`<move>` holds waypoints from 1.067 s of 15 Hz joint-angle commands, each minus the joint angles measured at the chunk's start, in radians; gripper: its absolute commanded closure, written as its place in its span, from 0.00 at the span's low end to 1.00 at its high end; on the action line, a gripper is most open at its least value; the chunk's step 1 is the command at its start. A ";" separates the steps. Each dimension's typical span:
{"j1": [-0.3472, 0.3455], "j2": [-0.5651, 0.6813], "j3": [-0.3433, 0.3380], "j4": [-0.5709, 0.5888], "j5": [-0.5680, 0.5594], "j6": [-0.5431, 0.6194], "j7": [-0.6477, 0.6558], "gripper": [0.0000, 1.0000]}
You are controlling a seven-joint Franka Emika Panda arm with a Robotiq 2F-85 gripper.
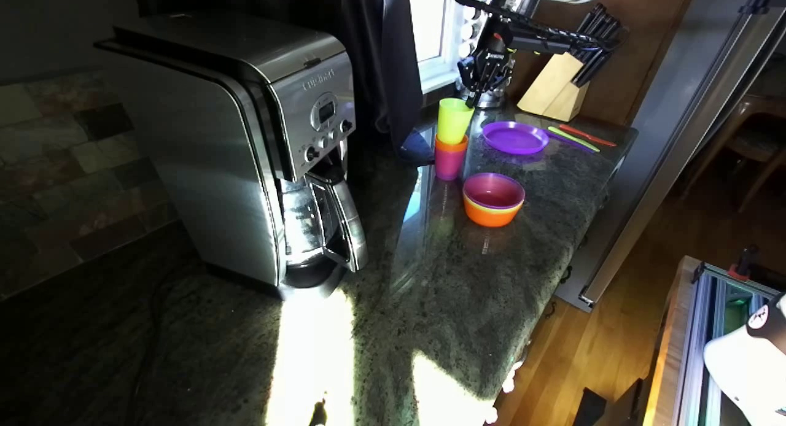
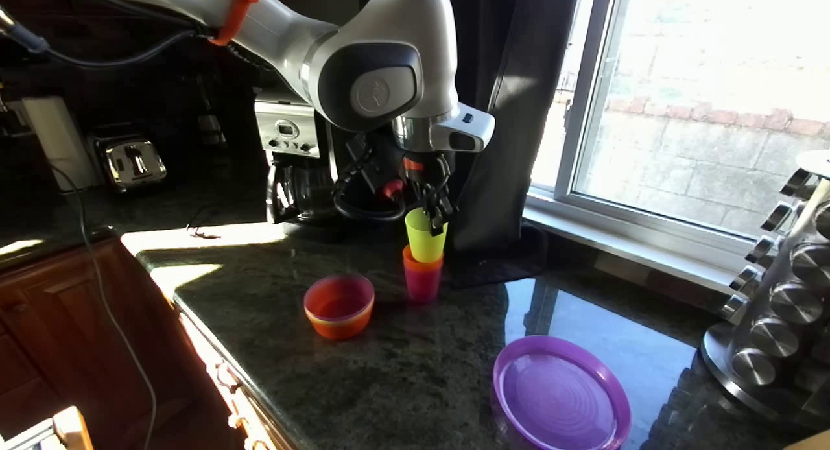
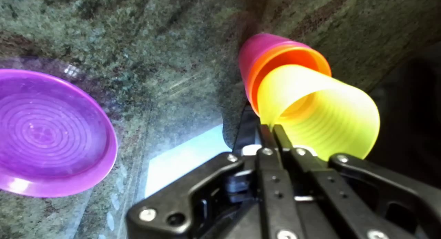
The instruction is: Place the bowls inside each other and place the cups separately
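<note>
My gripper (image 3: pixel 272 128) is shut on the wall of the lime green cup (image 3: pixel 334 111), one finger inside its rim and one outside. In both exterior views the lime green cup (image 1: pixel 454 122) (image 2: pixel 425 239) stands high, its lower end in the mouth of the orange cup (image 1: pixel 452 147), slightly tilted. The orange cup sits inside a pink cup (image 1: pixel 450 167) (image 2: pixel 422 286) on the counter; only its rim part shows. The purple bowl (image 1: pixel 493 190), lime green bowl (image 1: pixel 491 209) and orange bowl (image 1: pixel 491 218) are nested, purple innermost; the stack also shows in an exterior view (image 2: pixel 340 327).
A purple plate (image 1: pixel 514 137) (image 2: pixel 559 398) lies near the cups, with plastic knives (image 1: pixel 574 139) beside it. A coffee maker (image 1: pixel 245 137), a dark curtain (image 2: pixel 496 132), a spice rack (image 2: pixel 775 307) and a knife block (image 1: pixel 552 88) stand around. The counter's front edge (image 1: pixel 562 260) is past the bowls.
</note>
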 commanded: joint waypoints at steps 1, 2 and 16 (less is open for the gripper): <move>-0.009 -0.113 -0.003 -0.079 0.035 0.030 -0.038 0.99; -0.012 -0.139 -0.007 -0.089 0.040 0.024 -0.052 0.99; -0.076 -0.197 -0.125 -0.196 0.035 0.008 -0.276 0.99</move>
